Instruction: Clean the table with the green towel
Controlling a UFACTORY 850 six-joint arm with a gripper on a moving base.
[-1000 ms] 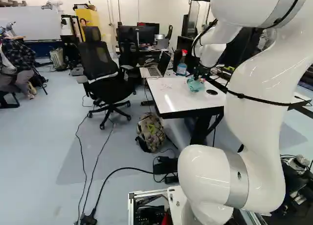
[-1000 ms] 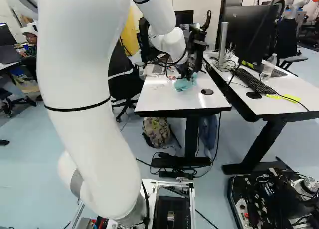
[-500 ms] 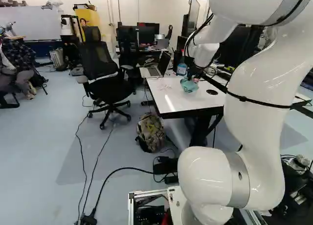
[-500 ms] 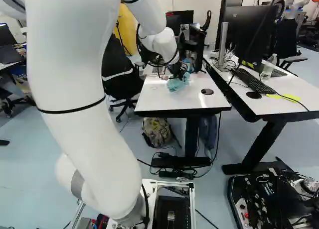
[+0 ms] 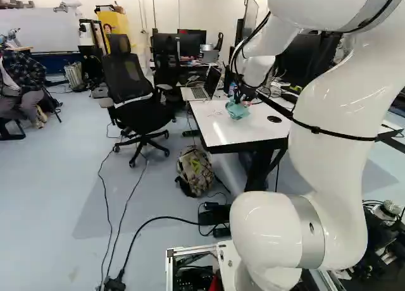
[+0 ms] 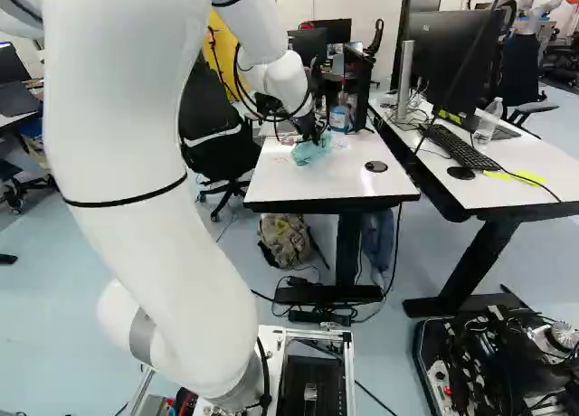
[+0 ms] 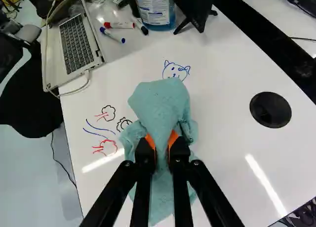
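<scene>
Tool [image 6: 312, 134] is closed on the green towel [image 7: 160, 104], orange pads [image 7: 149, 139] pinching a bunched fold from both sides. Towel is over the white table [image 7: 219, 163], in the left half of the tabletop as seen in the right base view; can't tell how firmly it presses down. Long axis runs roughly in line with the fingers: a thick rounded lobe points ahead of them, toward the blue cat-face drawing [image 7: 175, 70], the rest trails back beneath the fingers and flares out on both sides. Lobe end sits right at the cat's chin. Black scribble [image 7: 124, 124] is just beside one towel edge; red scribble [image 7: 105, 147] and blue wavy lines [image 7: 100, 131] are near that same side. Black round grommet [image 7: 270, 110] is well apart on the other side. Beyond the cat: blue spray bottle [image 7: 157, 10] upright, red marker [image 7: 119, 25], blue marker [image 7: 113, 35] and black marker [image 7: 141, 27] lying near it, open laptop [image 7: 76, 44] at the table edge
</scene>
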